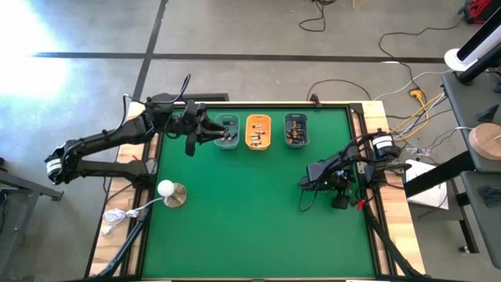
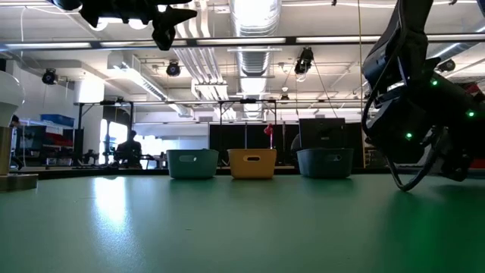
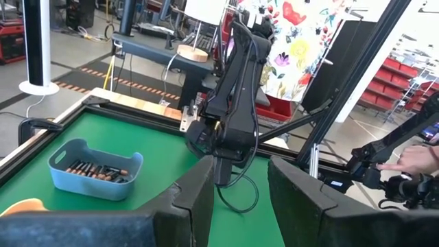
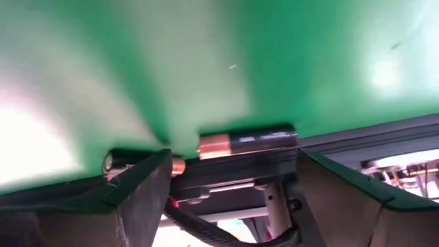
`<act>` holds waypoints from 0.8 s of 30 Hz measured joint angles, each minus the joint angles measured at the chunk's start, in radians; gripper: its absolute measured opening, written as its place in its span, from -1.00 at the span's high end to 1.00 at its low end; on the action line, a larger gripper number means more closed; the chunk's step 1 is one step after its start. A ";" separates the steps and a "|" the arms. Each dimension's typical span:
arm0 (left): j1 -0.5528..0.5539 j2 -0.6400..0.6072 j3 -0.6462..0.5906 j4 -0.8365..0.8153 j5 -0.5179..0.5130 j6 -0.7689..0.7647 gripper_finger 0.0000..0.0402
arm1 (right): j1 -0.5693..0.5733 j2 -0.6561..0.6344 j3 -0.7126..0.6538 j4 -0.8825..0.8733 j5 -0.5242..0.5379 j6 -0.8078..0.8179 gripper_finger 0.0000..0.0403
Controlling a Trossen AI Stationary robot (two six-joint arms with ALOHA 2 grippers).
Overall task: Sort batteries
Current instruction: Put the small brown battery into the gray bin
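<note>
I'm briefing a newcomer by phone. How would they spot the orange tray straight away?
Start at the green table and find the row of three small trays along its far edge. The orange tray is the middle one, the only orange one between two blue-grey trays.

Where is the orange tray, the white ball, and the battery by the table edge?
orange tray [image 1: 258, 131], high view, on its rim.
white ball [image 1: 165, 188], high view, middle of the ball.
battery [image 4: 248, 142], right wrist view, on its dark body.
</note>
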 joint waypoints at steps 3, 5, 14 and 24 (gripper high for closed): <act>0.000 0.000 0.000 0.000 0.000 -0.004 0.42 | -0.028 0.000 -0.001 0.009 0.005 -0.037 -0.47; -0.001 0.000 0.000 0.000 0.001 -0.005 0.42 | -0.049 0.000 -0.008 0.024 0.004 -0.060 -0.45; -0.002 0.000 0.000 -0.010 0.004 -0.013 0.42 | -0.101 0.002 -0.016 0.052 0.004 -0.114 -0.35; -0.002 0.000 0.000 -0.010 0.004 -0.004 0.42 | -0.101 0.002 0.020 0.048 0.057 -0.151 -0.40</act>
